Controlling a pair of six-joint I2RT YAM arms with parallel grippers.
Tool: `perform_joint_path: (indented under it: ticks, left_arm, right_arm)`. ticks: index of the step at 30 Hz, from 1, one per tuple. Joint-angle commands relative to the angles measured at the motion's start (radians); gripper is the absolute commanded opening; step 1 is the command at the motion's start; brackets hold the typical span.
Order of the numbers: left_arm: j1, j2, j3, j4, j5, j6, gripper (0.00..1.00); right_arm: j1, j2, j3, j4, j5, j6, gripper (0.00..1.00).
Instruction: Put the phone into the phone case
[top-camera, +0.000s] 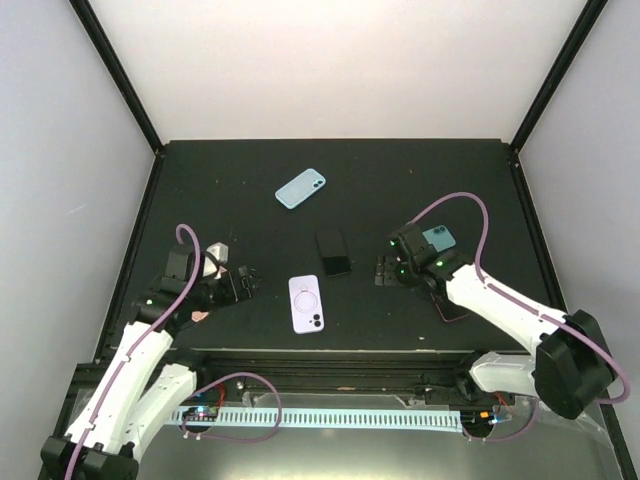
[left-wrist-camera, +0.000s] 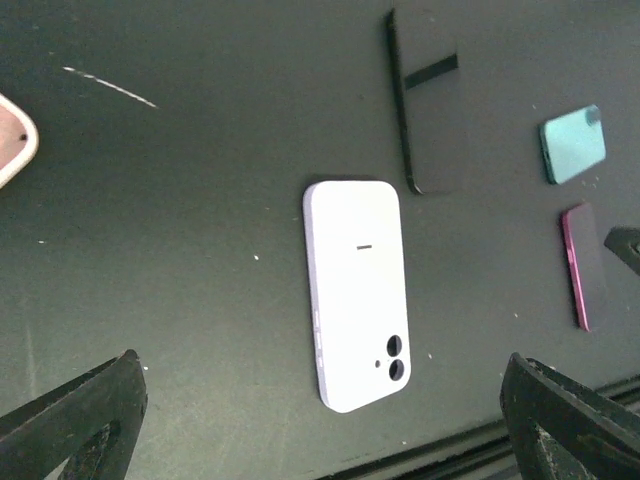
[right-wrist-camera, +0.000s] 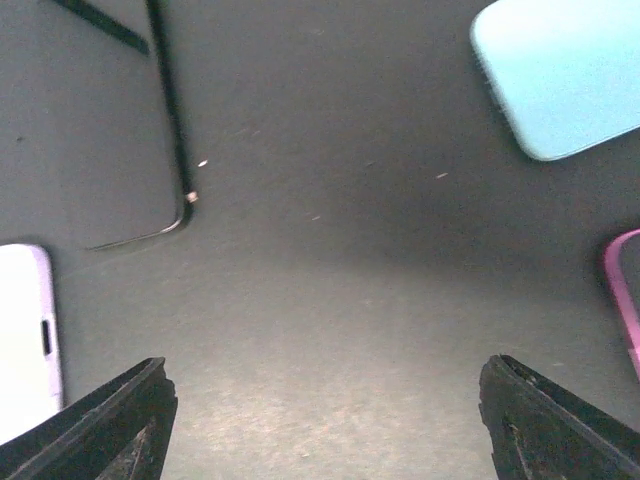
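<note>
While the pink phone-shaped piece (top-camera: 452, 308) is partly covered by the right arm in the overhead view, the right wrist camera shows only a sliver of its edge, so I cannot say whether it is a phone or a case. A pale, pink-rimmed object (left-wrist-camera: 12, 138) is cut off at the left border of the left wrist view, and I cannot identify it. The teal piece (right-wrist-camera: 560, 70) is cropped at the top corner of the right wrist view.

The left hand (top-camera: 243, 283) is spread wide and holds nothing; its dark fingertips (left-wrist-camera: 85, 415) sit at the two bottom corners of its camera. The lavender phone (left-wrist-camera: 357, 292) case lies flat on the bench (top-camera: 240, 190), back up with two camera holes showing. It lies just ahead of this hand, inside the span of the fingers and a little toward the right one, touching neither.

The black phone lies beyond the case from the left hand, apart from it, with one thin rim catching the light. The right hand (top-camera: 383, 271) is also wide and empty. From it, the phone lies ahead and to one side, outside the finger span, and the case shows only as a white strip at the frame edge. A light blue piece (top-camera: 300, 188) lies well beyond both hands.
</note>
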Motion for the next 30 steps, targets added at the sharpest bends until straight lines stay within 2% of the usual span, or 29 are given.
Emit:
perform_joint_path:
  ticks: [1,8,10,16,21,30]
  left_arm:
    - [-0.007,-0.008,-0.029,0.056,-0.081,-0.094,0.99]
    - [-0.007,-0.050,-0.027,0.038,-0.108,-0.080,0.98]
    - [-0.007,-0.068,-0.017,0.020,-0.129,-0.077,0.99]
    - [-0.007,-0.132,-0.016,-0.029,-0.241,-0.153,0.98]
    - [-0.007,-0.201,-0.012,-0.093,-0.368,-0.238,0.98]
    - [-0.005,-0.350,0.018,-0.119,-0.437,-0.252,0.99]
  right_arm:
    - [0.070,0.041,0.022,0.078,-0.078,0.082,0.83]
    - [0.281,0.212,0.138,0.101,-0.068,0.188,0.82]
    - [0.321,0.279,0.178,0.102,-0.076,0.215,0.79]
    - [0.437,0.495,0.401,-0.043,0.031,0.263,0.79]
    - [0.486,0.621,0.529,-0.092,0.078,0.305,0.83]
    - [0.505,0.744,0.642,-0.164,0.111,0.314,0.86]
